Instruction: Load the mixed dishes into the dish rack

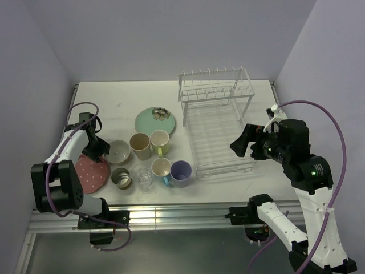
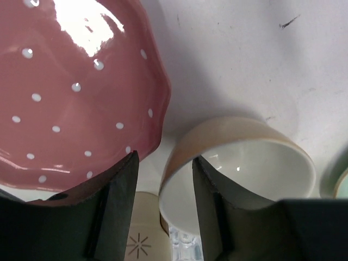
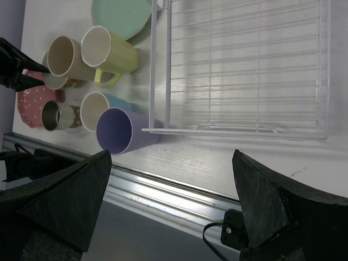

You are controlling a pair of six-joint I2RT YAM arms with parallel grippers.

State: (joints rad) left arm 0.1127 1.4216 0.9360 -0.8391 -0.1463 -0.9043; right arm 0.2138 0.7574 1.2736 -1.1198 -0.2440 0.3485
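- The left gripper [image 2: 164, 157] has its jaws partly parted and grips nothing. A strip of bare table [image 2: 244, 65] shows between one finger and the bowl wall.
- The white bowl [image 2: 244, 168] sits directly ahead of the left gripper. Its tan outer wall lies in the gap between the fingers, and one finger crosses in front of its inside. Whether they touch cannot be told.
- The pink dotted scalloped plate [image 2: 70, 92] lies ahead of the same gripper on the opposite side, its rim just beside the other fingertip.
- The right gripper [image 3: 171, 157] has its jaws spread wide and empty, and it hangs above the table.
- The dish rack [image 3: 244, 65] is ahead of the right gripper, the edge of its flat lower basket just beyond the fingertips.
- The lavender cup [image 3: 117, 133] stands just beside the rack's corner, ahead of the right gripper and toward the left arm.
- The blue cup [image 3: 98, 106], yellow cup [image 3: 106, 51] and tan cup [image 3: 65, 57] stand farther that way, with the mint-green plate [image 3: 119, 16] beyond them.
- The clear glass [image 1: 144, 177] and small steel cup [image 1: 121, 177] stand between the two grippers.
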